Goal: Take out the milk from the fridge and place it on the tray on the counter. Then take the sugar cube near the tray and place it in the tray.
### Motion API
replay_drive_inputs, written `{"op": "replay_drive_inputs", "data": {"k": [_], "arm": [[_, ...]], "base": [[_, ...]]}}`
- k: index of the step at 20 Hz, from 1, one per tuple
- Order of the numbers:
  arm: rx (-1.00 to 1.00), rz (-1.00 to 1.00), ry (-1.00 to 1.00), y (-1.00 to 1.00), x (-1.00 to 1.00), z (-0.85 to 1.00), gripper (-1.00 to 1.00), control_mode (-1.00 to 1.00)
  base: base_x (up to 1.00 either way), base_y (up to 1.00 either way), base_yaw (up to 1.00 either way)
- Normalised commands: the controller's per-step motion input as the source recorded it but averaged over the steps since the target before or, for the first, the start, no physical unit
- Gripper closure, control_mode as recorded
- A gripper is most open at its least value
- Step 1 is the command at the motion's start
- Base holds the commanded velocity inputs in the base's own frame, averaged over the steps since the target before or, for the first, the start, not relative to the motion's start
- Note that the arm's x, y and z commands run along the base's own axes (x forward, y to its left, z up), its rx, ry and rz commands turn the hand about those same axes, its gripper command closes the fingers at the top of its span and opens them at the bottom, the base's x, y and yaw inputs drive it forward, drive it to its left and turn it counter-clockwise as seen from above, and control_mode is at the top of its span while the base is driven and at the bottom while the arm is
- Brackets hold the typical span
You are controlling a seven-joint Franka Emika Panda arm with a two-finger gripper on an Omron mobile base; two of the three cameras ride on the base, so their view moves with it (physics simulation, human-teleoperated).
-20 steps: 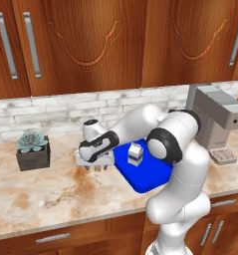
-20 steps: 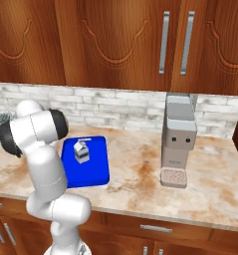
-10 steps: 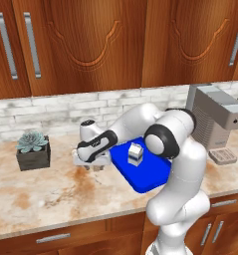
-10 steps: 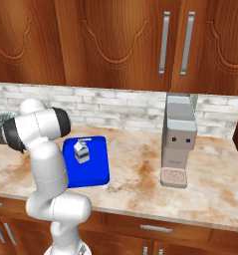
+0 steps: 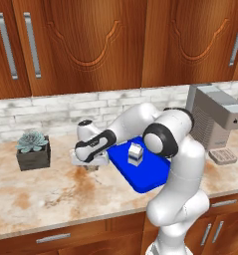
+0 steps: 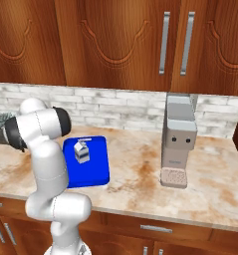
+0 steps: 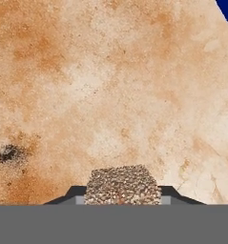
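Claw (image 7: 122, 198) low; jaws clamped

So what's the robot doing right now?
The robot's gripper is down on the counter, closed around a little brown sugar cube beside the blue tray. The milk carton is already standing on the tray. The cube hasn't gone onto the tray yet.

Dark square pot with a grey-green succulent (image 5: 33, 151) at the left, close to the pale brick backsplash (image 5: 51, 112). Grey coffee machine (image 6: 179, 139) at the right against the same wall, upright, with a speckled drip grate (image 6: 173, 176) at its foot. Brown wooden wall cabinets (image 6: 115, 42) above, fitted with long vertical metal handles (image 6: 165, 43). Wooden drawers (image 5: 56, 238) below, each with a short horizontal handle.
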Motion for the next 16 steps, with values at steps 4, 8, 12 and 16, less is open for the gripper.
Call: {"op": "replay_drive_inputs", "data": {"k": [4, 8, 12, 16], "arm": [[0.00, 0.00, -0.02, -0.02, -0.65, 0.16, 1.00, -1.00], [-0.01, 0.00, -0.04, -0.18, -0.92, 0.10, 1.00, -1.00], [0.00, -0.07, 0.02, -0.20, -0.76, 0.54, 1.00, -1.00], [0.00, -0.10, 0.06, -0.45, -0.69, 0.62, 1.00, -1.00]], "base": [[0.00, 0.00, 0.00], [0.00, 0.00, 0.00], [0.00, 0.00, 0.00], [0.00, 0.00, 0.00]]}}
